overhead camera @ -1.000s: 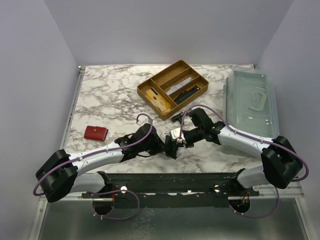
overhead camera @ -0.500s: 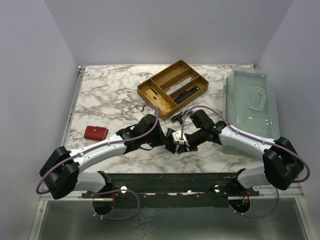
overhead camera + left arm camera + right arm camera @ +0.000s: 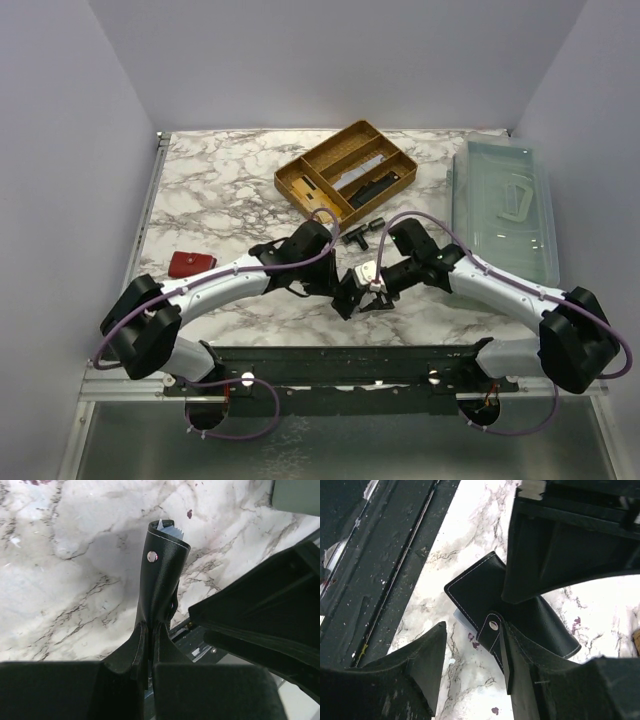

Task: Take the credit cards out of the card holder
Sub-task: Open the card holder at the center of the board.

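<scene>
Credit cards (image 3: 167,526) show just a pale edge at the end of the black card holder (image 3: 162,575), which is clamped in the tightly closed left gripper (image 3: 150,635) and points toward the nearer, half-spread, empty right gripper (image 3: 472,637).

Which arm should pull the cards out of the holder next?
Right, most likely. The right hand is open around the card holder, free to take the credit cards peeking from its far end. The left hand is shut on the holder, steadying it.
</scene>
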You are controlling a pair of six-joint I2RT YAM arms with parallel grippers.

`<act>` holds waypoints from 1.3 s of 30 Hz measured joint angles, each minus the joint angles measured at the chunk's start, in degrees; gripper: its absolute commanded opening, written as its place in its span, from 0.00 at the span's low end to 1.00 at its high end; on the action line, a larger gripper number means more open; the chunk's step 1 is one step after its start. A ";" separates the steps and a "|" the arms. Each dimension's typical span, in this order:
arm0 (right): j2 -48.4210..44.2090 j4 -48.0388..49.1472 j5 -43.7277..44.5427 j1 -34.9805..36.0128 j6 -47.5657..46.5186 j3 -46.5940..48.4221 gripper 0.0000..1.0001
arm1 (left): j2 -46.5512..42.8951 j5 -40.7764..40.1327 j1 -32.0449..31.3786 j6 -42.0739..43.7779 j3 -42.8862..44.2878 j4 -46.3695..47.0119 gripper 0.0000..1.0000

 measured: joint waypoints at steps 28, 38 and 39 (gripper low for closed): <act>1.22 0.39 -0.26 2.08 -8.13 -3.02 0.35 | 4.66 8.79 0.00 1.64 1.40 0.50 0.00; 2.34 0.72 -0.20 2.89 -8.13 -3.02 0.37 | 4.66 9.73 0.07 2.75 1.38 0.20 0.00; 2.43 0.74 -0.20 2.89 -8.17 -3.02 0.31 | 4.66 9.84 0.09 2.91 1.38 0.20 0.00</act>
